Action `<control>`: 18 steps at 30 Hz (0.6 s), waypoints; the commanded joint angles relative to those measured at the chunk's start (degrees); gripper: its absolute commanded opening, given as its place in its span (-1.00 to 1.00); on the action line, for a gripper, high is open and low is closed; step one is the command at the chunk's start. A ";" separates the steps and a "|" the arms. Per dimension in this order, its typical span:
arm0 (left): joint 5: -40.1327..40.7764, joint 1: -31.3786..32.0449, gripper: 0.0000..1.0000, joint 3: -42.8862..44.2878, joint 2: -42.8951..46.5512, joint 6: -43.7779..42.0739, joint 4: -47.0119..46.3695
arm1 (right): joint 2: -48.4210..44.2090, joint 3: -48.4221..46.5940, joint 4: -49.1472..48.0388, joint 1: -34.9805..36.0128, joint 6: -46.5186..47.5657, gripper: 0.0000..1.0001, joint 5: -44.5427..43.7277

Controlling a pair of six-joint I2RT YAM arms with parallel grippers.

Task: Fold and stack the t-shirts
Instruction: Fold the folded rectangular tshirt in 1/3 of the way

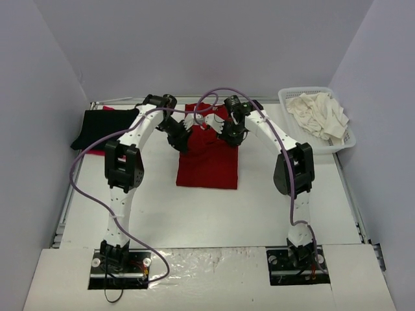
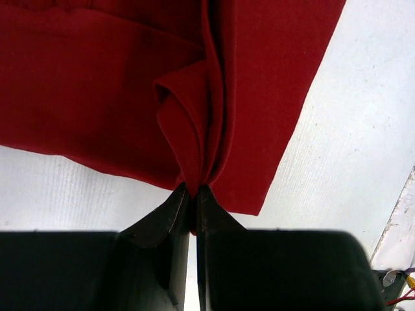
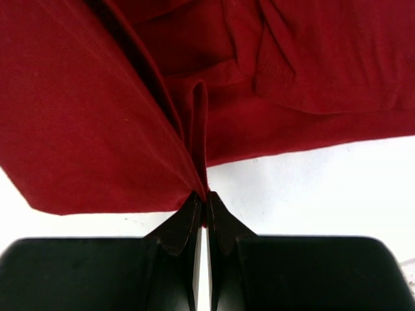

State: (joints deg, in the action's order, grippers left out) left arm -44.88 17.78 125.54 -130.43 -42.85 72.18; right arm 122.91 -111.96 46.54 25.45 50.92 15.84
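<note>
Shirt in hand: dark red t-shirt, lying mid-table as a long panel, already narrowed by side folds, its far end bunched between the two arms.
Left gripper: jaws pressed together on a pinched ridge of the shirt's layers near the middle of its left side; the cloth fans out from the tips in a soft curl.
Right gripper: likewise clamped tight on a thin standing pleat of the same shirt, near the middle of the right side.
Key relation: the panel's long axis runs near to far; both grips sit side by side about midway along it, and the free hem lies nearer the arm bases. A fold in half would likely mean carrying the far end toward the near hem, both arms level; neither arm is clearly nearer.
Cloth: matte knit, limp, layered; a stitched hem shows in the right wrist view.
Risk: thin pinches may hold only the upper layers, so the lower ones could lag.
Table: white, smooth, faintly grained.
Other shirts: black t-shirt flat at the far left; cream-white shirts heaped far right.
Basket: white plastic lattice holding the cream heap.
</note>
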 commanded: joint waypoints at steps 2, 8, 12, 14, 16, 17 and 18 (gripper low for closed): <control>-1.17 0.15 -0.95 3.75 0.53 -2.68 2.00 | 3.29 -3.43 1.44 -1.72 -2.31 -1.00 -2.65; -0.91 -0.20 -0.95 6.47 -1.75 -2.76 1.82 | 5.49 -4.84 1.44 -2.34 -2.22 -1.00 -4.06; -0.29 -0.20 -0.90 8.14 -3.51 -2.76 1.47 | 5.94 -4.67 1.44 -2.69 -2.57 -1.00 -4.41; -0.29 -0.29 -0.73 8.58 -3.86 -2.33 0.34 | 6.11 -4.41 1.36 -2.95 -2.58 -1.00 -4.58; -0.03 -0.29 -0.40 8.93 -4.30 -2.06 -0.46 | 6.20 -4.32 1.27 -3.13 -2.66 -1.00 -4.85; 0.15 -0.29 -0.31 9.20 -4.48 -1.97 -0.99 | 6.55 -4.32 1.09 -3.22 -2.75 -1.00 -5.02; 0.32 -0.29 -0.21 9.46 -4.83 -1.97 -1.25 | 6.72 -4.32 0.92 -3.30 -2.75 -1.00 -5.20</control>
State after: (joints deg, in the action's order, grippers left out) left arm -44.12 17.43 131.46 -136.33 -42.76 71.29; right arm 127.63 -115.33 46.48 24.03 51.09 14.59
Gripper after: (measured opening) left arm 0.362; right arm 0.008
